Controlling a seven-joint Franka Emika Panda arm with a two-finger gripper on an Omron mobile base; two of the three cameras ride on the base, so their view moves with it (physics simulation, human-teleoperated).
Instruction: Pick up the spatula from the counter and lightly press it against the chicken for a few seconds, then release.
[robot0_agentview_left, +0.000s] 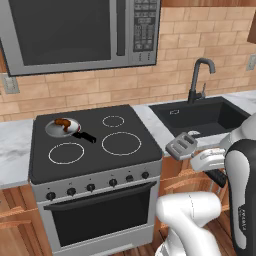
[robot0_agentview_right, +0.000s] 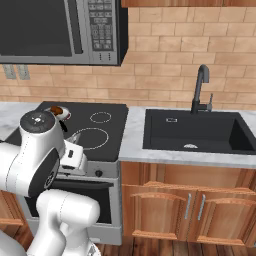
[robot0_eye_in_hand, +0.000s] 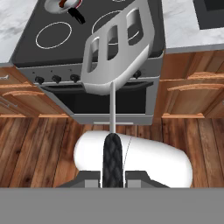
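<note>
My gripper (robot0_agentview_left: 206, 161) is shut on the black handle (robot0_eye_in_hand: 112, 159) of the spatula. It holds the spatula off the counter, in front of the stove's right front corner. The grey slotted spatula blade (robot0_agentview_left: 181, 146) points toward the stove; in the hand view the blade (robot0_eye_in_hand: 118, 48) hangs over the stove's front edge. The brown chicken (robot0_agentview_left: 62, 123) lies in a small silver pan (robot0_agentview_left: 70, 129) with a black handle on the back left burner, well to the left of the blade. The right base view has the chicken (robot0_agentview_right: 56, 110) just behind my arm.
The black stove top (robot0_agentview_left: 95, 150) has knobs and an oven door along its front. A dark sink (robot0_agentview_left: 200, 117) with a black faucet (robot0_agentview_left: 199, 80) sits to the right in the marble counter (robot0_agentview_left: 12, 150). A microwave (robot0_agentview_left: 75, 32) hangs above the stove.
</note>
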